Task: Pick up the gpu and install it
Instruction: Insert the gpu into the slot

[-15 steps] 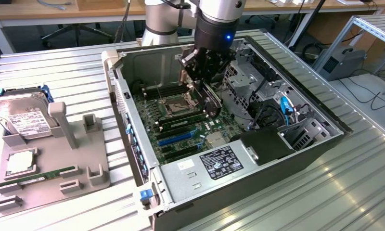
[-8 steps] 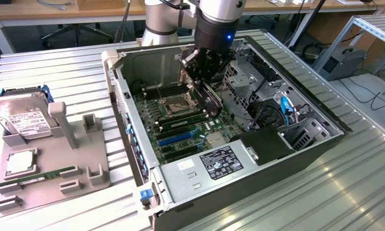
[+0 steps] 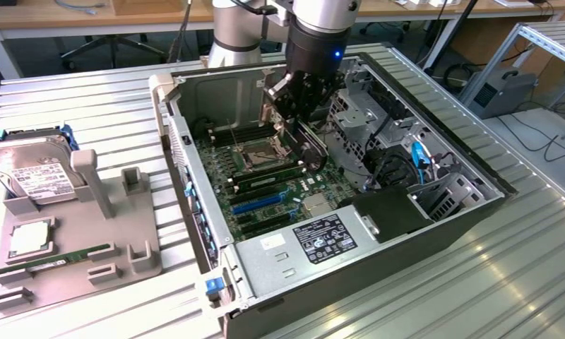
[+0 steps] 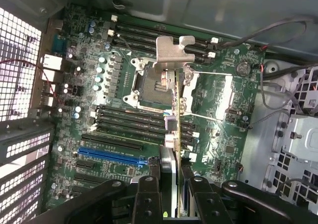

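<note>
Inside the open computer case [image 3: 193, 176], my gripper [image 3: 301, 95] is shut on the gpu [image 3: 311, 145], which hangs on edge above the motherboard [image 3: 254, 176]. The wrist view looks straight down the thin card: the gpu [image 4: 174, 114] runs from between my gripper [image 4: 172, 186] fingers [image 4: 148, 194] out to its silvery bent end bracket [image 4: 174, 50]. It hovers over the CPU socket [image 4: 151, 82] and the black memory slots [image 4: 129, 122]. A blue expansion slot [image 4: 112, 157] lies off to one side of the card, apart from it; the same blue slot [image 3: 259, 203] is nearer the power supply.
A grey holder [image 3: 75, 247] on the exterior view's left carries a silver hard drive [image 3: 33, 176] and a green memory stick [image 3: 68, 256]. The power supply [image 3: 311, 244], drive cage [image 3: 358, 116] and loose cables [image 4: 278, 70] crowd the case around the board.
</note>
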Controlling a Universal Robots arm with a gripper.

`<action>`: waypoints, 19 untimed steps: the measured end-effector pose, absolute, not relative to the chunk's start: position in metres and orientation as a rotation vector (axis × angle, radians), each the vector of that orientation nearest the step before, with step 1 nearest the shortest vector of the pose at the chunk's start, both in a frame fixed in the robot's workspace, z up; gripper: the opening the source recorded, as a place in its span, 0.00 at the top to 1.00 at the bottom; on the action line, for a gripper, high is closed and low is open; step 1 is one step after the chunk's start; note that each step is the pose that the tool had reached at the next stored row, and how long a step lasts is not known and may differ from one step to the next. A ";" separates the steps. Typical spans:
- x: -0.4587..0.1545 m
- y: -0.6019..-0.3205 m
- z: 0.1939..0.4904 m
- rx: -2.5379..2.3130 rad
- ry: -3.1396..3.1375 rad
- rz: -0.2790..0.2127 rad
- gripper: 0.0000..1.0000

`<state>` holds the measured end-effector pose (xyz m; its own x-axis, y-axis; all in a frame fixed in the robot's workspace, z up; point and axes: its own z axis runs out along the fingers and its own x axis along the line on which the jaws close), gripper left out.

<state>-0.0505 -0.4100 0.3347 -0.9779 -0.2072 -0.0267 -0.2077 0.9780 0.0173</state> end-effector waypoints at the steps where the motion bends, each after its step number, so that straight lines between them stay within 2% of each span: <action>1: -0.051 -0.410 0.335 -0.332 3.099 0.031 0.73; 19: -0.051 -0.410 0.335 -0.472 3.082 0.033 0.73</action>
